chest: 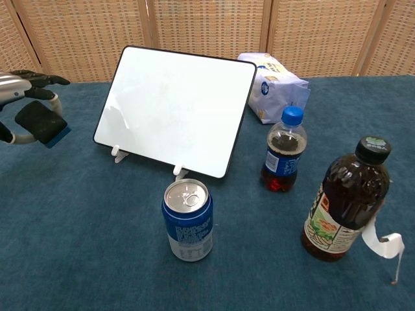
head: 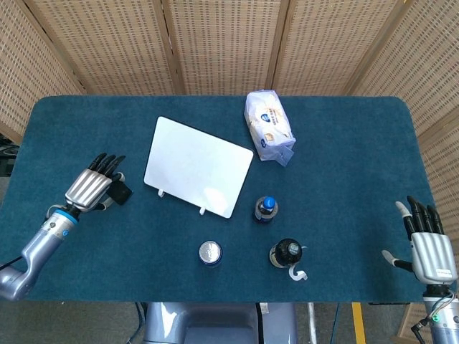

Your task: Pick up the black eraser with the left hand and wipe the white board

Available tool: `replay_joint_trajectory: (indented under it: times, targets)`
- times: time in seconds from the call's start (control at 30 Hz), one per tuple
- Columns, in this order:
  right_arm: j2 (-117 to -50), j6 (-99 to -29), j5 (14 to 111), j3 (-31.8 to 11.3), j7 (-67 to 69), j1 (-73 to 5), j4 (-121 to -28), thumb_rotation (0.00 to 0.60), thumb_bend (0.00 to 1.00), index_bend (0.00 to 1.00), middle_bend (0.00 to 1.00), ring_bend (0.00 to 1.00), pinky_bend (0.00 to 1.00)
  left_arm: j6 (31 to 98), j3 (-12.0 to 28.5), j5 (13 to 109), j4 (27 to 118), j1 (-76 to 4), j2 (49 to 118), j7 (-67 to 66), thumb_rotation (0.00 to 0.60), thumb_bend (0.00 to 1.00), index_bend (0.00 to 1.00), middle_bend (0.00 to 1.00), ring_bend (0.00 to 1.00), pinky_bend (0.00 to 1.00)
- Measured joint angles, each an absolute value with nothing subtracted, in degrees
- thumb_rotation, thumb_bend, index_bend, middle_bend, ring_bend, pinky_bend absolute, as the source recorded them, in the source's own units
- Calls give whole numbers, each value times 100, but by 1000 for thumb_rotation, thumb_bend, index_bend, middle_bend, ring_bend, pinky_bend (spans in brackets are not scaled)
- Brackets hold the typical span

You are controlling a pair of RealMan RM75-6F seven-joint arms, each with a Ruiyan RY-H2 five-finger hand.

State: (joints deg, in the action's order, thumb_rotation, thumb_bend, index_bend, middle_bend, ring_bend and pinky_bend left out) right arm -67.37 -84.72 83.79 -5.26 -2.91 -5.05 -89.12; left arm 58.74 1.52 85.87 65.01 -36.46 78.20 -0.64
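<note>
My left hand (head: 90, 188) pinches the black eraser (chest: 41, 122) clear of the table near its left edge — picked up, but the white board (chest: 175, 109) is not yet wiped.

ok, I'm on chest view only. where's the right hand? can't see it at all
Observer: The right hand is at the table's near right edge, fingers spread, holding nothing.
Operator: and the left arm, what's behind the hand?
Observer: The left hand holds the black eraser; its forearm runs back to the near left table edge.
Operator: gap from eraser to board?
Observer: From above, bare cloth shows between the eraser and the white board; no contact.
</note>
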Motion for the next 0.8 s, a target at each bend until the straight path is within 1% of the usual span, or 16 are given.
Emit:
replay_joint_trajectory:
  times: [0.1,0.27,0.3,0.53,0.8]
  targets:
    - [-6729,-8453,8370,-525,-250,-507,-8911,600,0,69,0,0,0,6017,308,8477,6445,-3635,8027,-234,600,372,479,0,0,0]
    - [-6713,-8417,8355,-528,-165,-517,-8909,600,0,69,0,0,0,6203,659,8195,6217,-3694,8598,-561,600,368,479,0,0,0]
    - [-6711,-8408,8353,-529,-145,-519,-8908,600,0,69,0,0,0,6272,756,8139,6100,-3732,8775,-644,600,368,479,0,0,0]
    - [-6692,-8365,8333,-539,-14,-535,-8885,600,0,69,0,0,0,6575,1166,8007,5685,-4016,9382,-866,600,369,488,0,0,0]
    - [-6668,-8329,8333,-542,161,-548,-8853,600,0,70,0,0,0,6818,1437,7917,5469,-4305,9843,-1247,600,369,494,0,0,0]
